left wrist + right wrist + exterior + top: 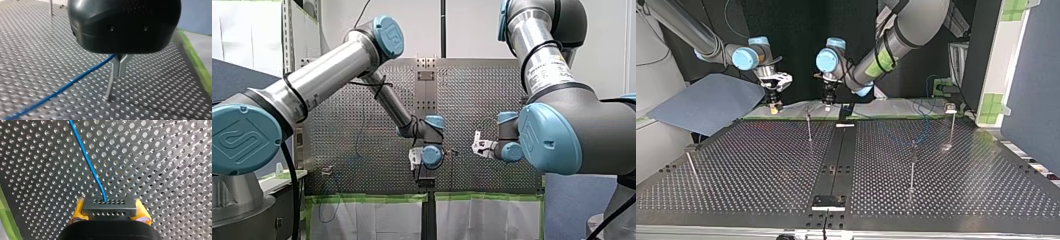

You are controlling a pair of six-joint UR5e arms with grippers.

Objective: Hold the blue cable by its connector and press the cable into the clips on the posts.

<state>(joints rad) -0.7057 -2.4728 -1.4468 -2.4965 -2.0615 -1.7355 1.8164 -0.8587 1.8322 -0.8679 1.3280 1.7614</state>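
1. A dark perforated worktop (761, 165) fills the top view. A strip of green tape (372, 197) runs along one edge of it, and a blue sheet (706, 102) lies off its far left corner.
2. Four thin posts stand on the worktop in the top view: one far, left of the centre rail (809, 125), one in the right half (912, 167), one far right (951, 125), and one at the left edge (691, 167).
3. The robot's right gripper (109, 210) has its fingers clamped on the connector (110, 203), a dark block with rows of small holes. A yellow pad (78, 211) presses on each side of it.
4. The blue cable (87, 162) leaves the middle of the connector and runs away over the worktop, ahead of the right gripper.
5. The robot's left gripper (119, 67) is black, and its metal fingers are drawn tight together. In the left wrist view the cable meets them at their base, so they appear to pinch it. From there it trails off low across the worktop.
6. Just under those fingers a slim post (109, 87) goes down to the worktop. Whether the cable sits in its clip cannot be told.
7. In the top view both grippers hang at the far edge of the worktop, a little apart. The right one is to the left of the left one.
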